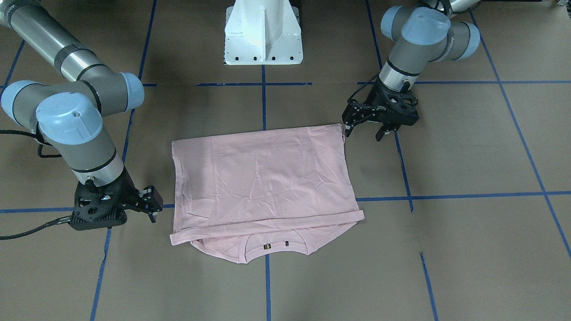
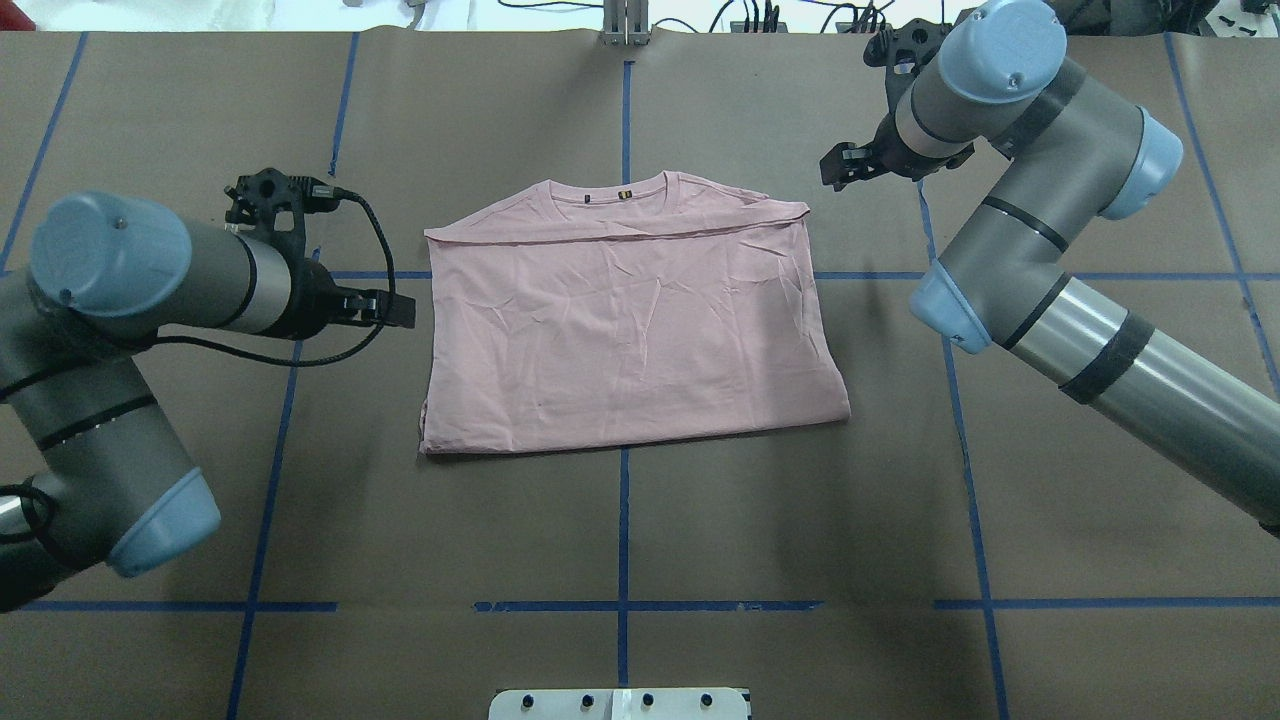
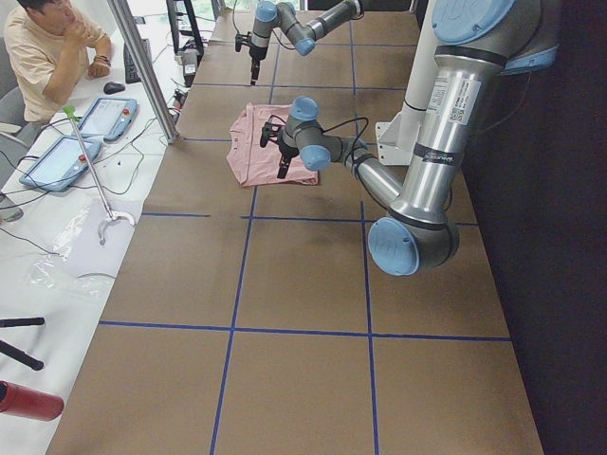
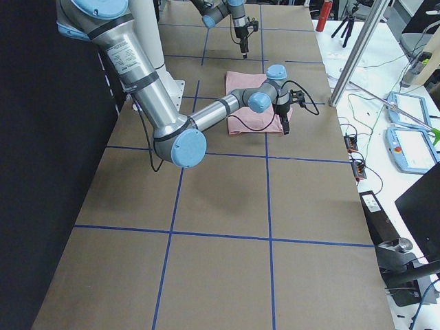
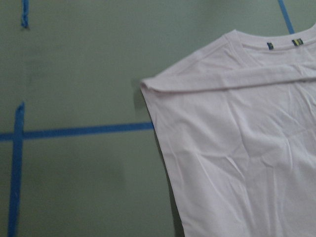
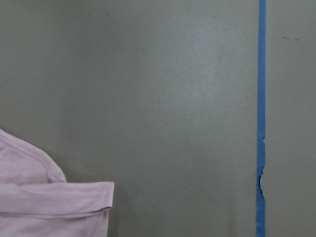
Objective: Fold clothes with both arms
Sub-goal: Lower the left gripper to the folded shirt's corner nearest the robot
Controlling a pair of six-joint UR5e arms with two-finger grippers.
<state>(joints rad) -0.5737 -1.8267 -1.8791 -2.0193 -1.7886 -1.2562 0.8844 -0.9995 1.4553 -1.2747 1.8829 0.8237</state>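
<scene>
I see the pink shirt (image 1: pixel 263 178) lying flat in the middle of the brown worktop (image 1: pixel 446 249). It is folded into a neat block. The bottom part is laid up over the top part. Only the round collar (image 1: pixel 276 244) and a thin strip of the shoulders peek out at the far end, away from the white base (image 1: pixel 263 40). The side of the shirt that faces up is plain, with small creases.

My left tool (image 1: pixel 363 132) hangs just beside the shirt's left edge. Its fingers are spread wide and hold nothing. No fingertip touches the cloth. Its wrist camera looks down on the shirt's left corner at the collar end.

My right tool (image 1: pixel 155 209) is beside the shirt's right edge, near the collar end and a little apart from the cloth. Its fingers look parted too, and it holds nothing. Its wrist camera shows just the shirt's right corner at the collar end, low on its left side.

Blue tape lines (image 1: pixel 468 195) run under and around the shirt.
</scene>
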